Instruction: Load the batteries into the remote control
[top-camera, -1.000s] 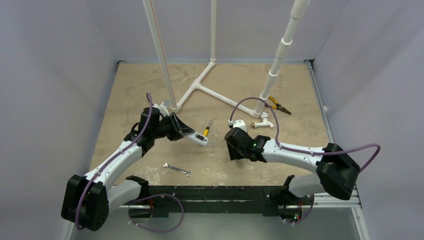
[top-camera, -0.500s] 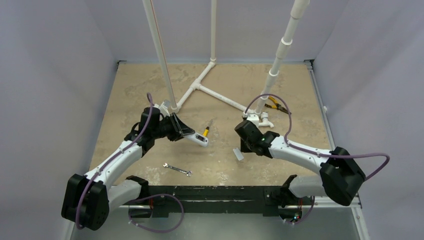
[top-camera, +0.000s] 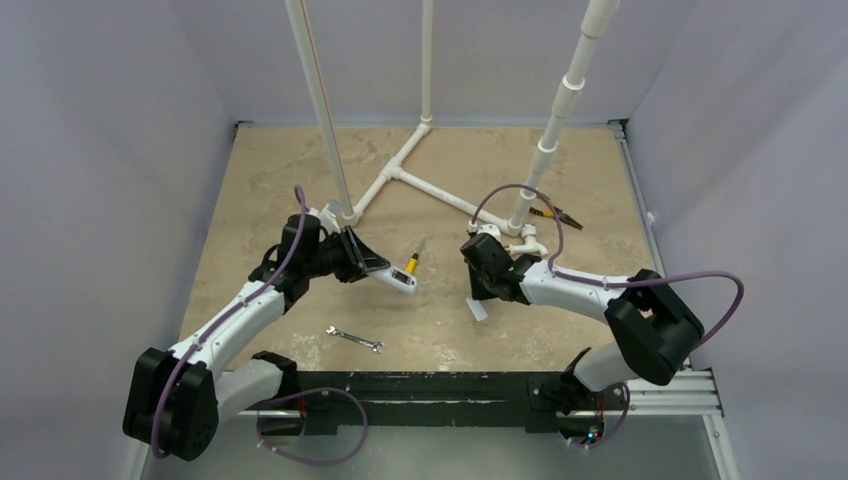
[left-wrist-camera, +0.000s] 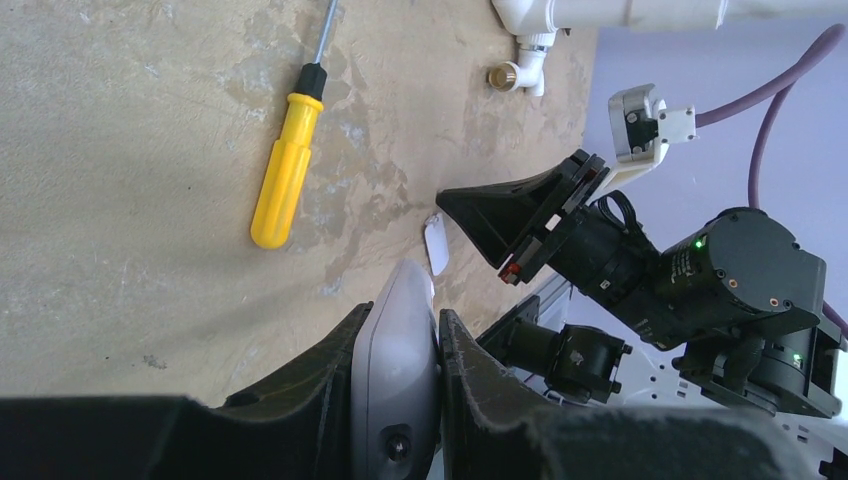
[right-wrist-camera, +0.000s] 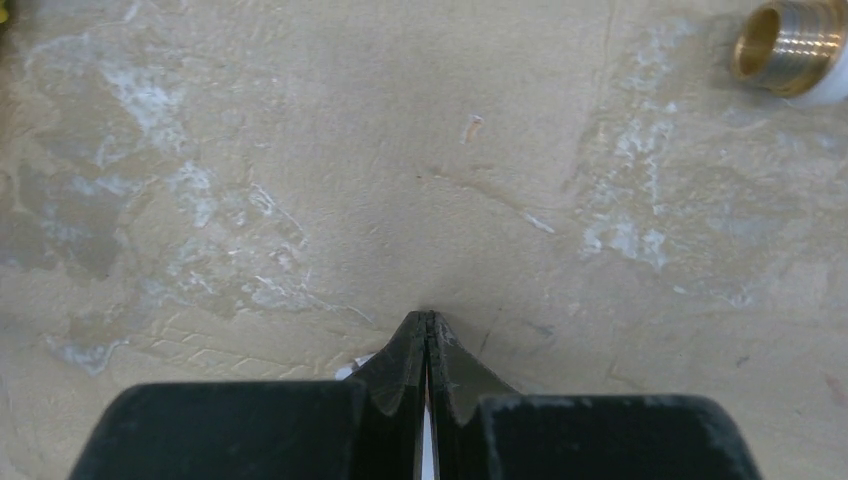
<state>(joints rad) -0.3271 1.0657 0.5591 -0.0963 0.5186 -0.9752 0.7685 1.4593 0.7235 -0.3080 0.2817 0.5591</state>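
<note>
Left fingers (left-wrist-camera: 482, 392) clamp remote control (left-wrist-camera: 396, 365); right fingers (right-wrist-camera: 398, 368) closed.

no legible text, labels, brands or numbers in any view; remote control (top-camera: 392, 272) markings too small.

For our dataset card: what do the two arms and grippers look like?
Both the left arm and right arm have white links, black joint housings and a looping purple cable. The left gripper and right gripper have black wedge-shaped fingers tapering to thin tips. A green light glows on the right wrist.
</note>
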